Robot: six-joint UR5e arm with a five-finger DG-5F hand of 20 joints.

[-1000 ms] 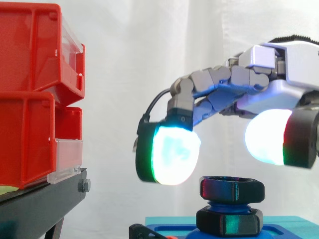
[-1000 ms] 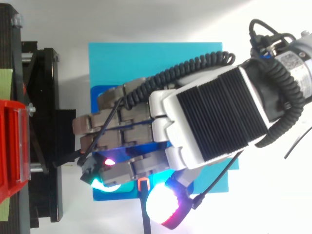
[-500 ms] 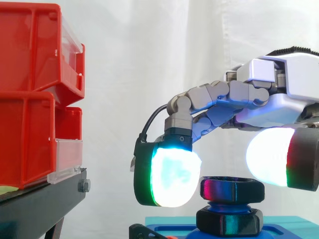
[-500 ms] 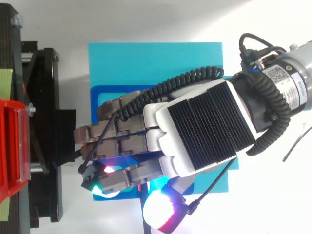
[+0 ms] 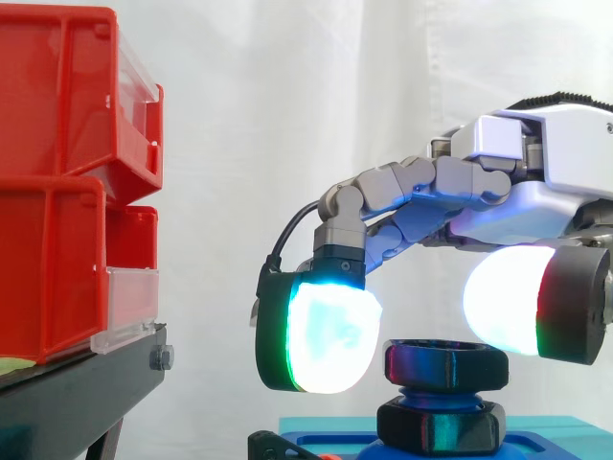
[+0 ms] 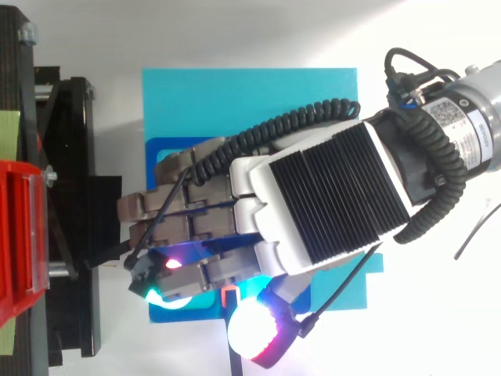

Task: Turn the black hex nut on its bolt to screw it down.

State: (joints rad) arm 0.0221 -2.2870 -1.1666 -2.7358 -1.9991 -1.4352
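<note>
Task parts counted: one black hex nut (image 5: 445,365), one bolt (image 5: 433,396).
- Nut: six-sided, glossy black, seated at the top end of the bolt.
- Bolt: blue, round, upright, exposed as a short band directly under the nut.
- One second black hex piece (image 5: 441,427): same shape and finish, at the foot of the bolt, apart from the nut.

Under the bolt:
- One base plate (image 6: 250,102): flat, rectangular, cyan, matte.
- One darker blue panel (image 6: 154,149) on the plate: rounded corners, around the foot of the bolt.

One hand (image 5: 527,192):
- Poised directly over the bolt, reaching in from the right of the bolt in the side view.
- Casing: smooth white shell with a black ribbed back.
- Grip condition: open, not gripping the nut.

Surroundings:
- Red bins (image 5: 53,192), well to the left of the bolt: rigid plastic, box-shaped, stacked in two tiers, clear front panels. Exact count not determinable.
- One black stand (image 5: 81,402) beneath the bins.
- One white curtain (image 5: 287,96) behind the bolt, softly folded.
</note>
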